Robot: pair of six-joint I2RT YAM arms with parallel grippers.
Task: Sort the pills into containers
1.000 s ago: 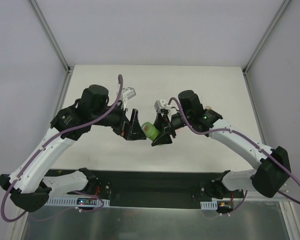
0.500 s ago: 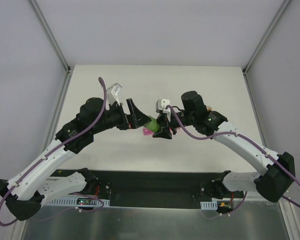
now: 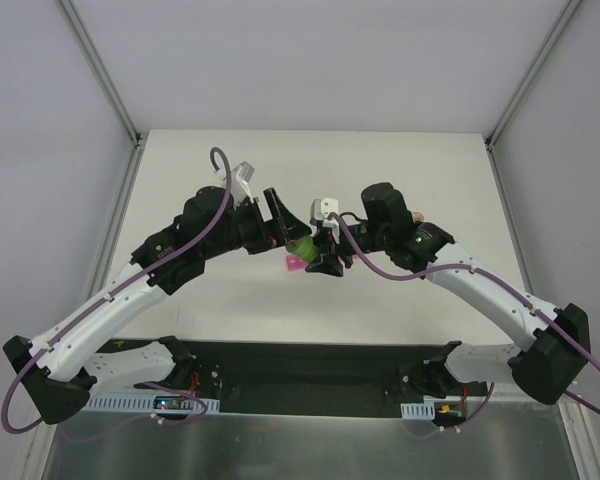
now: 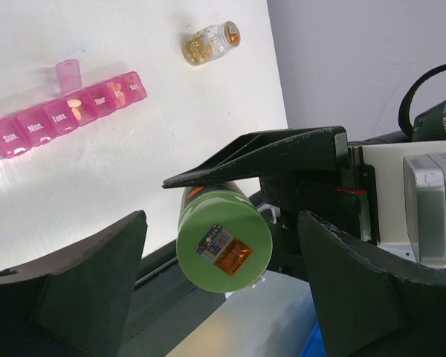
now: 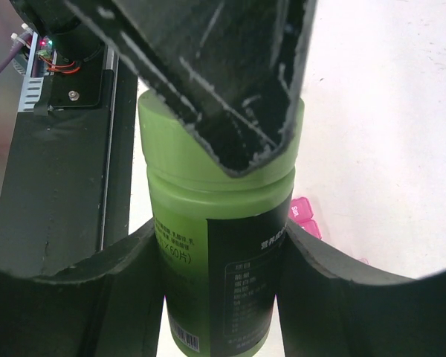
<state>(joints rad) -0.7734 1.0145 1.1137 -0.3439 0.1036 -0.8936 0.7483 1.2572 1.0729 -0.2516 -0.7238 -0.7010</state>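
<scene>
My right gripper (image 5: 221, 238) is shut on a green pill bottle (image 5: 215, 282) and holds it above the table, cap toward the left arm. My left gripper (image 4: 219, 227) is open, its jaws standing either side of the bottle's green cap (image 4: 223, 249) with gaps on both sides. In the top view the bottle (image 3: 302, 246) sits between the left gripper (image 3: 286, 224) and the right gripper (image 3: 324, 252). The pink containers strip (image 4: 67, 111) lies on the table with one lid up and pills in some compartments. Its end shows below the bottle (image 3: 296, 264) and beside it (image 5: 301, 216).
A small clear bottle of yellow pills (image 4: 206, 43) lies on its side on the white table (image 4: 134, 163), beyond the strip. The black base rail (image 3: 300, 365) runs along the near edge. White walls enclose the table.
My right gripper has shifted and turned the green bottle a little. My left gripper has swung up and in, and now its open jaws flank the cap.
</scene>
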